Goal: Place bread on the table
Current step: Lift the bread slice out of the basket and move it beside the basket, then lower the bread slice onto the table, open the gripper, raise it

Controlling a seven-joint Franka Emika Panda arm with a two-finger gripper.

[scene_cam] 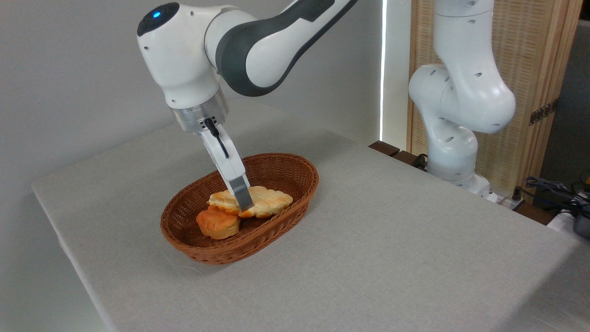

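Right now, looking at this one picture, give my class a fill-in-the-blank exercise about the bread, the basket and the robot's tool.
1. The leaf-shaped bread lies inside a brown wicker ____.
2. The small orange bun sits beside the bread, on the side ____ the camera.
3. The tool reaches down onto the ____.
4. The basket stands on a table covered in light-____ cloth.

Missing words: basket; nearer; bread; grey
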